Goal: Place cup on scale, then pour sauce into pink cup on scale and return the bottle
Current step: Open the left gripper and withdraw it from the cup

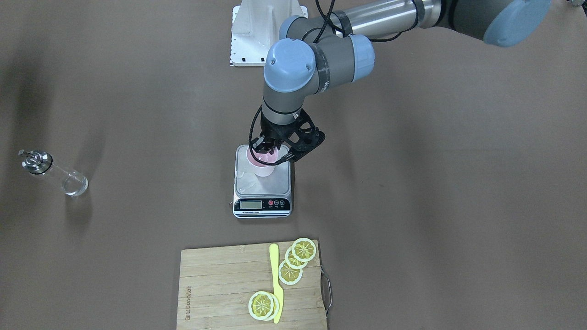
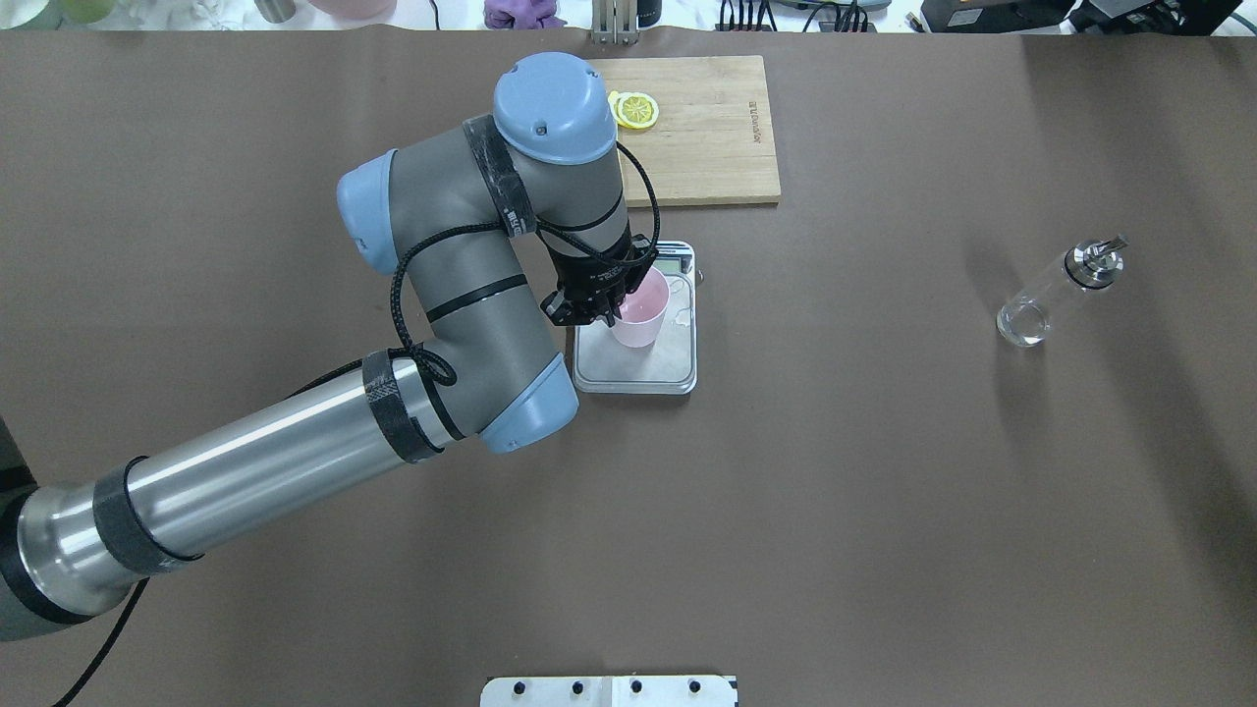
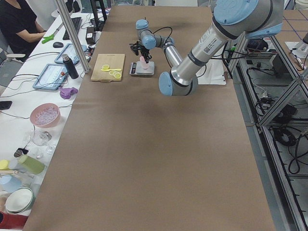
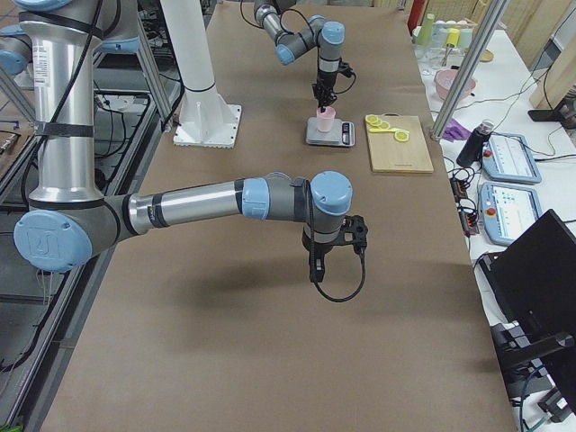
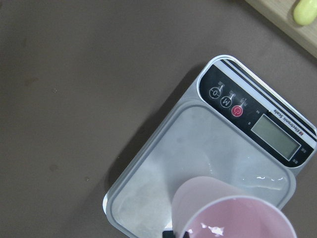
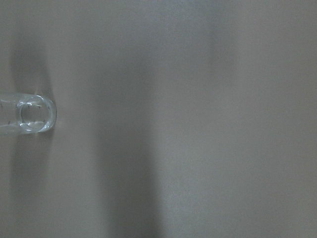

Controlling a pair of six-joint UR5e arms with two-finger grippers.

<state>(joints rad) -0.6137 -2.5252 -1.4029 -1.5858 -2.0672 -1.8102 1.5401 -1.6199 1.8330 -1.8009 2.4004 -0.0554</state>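
1. The left pincer (image 2: 611,310) is clamped on the rim of the cup (image 2: 640,312), with one finger inside and one outside.
2. The cup sits over the steel platform of the scale (image 2: 638,371), behind its display strip.
3. The bottle (image 2: 1059,295) is on the tabletop (image 2: 884,491), well apart from the scale, towards the robot's right.
4. The right pincer (image 4: 315,265) hangs above the tabletop, well away from the scale. I cannot tell how far open it is.
5. A cutting board (image 1: 220,284) with lemon slices (image 1: 293,263) lies near the scale's display end.
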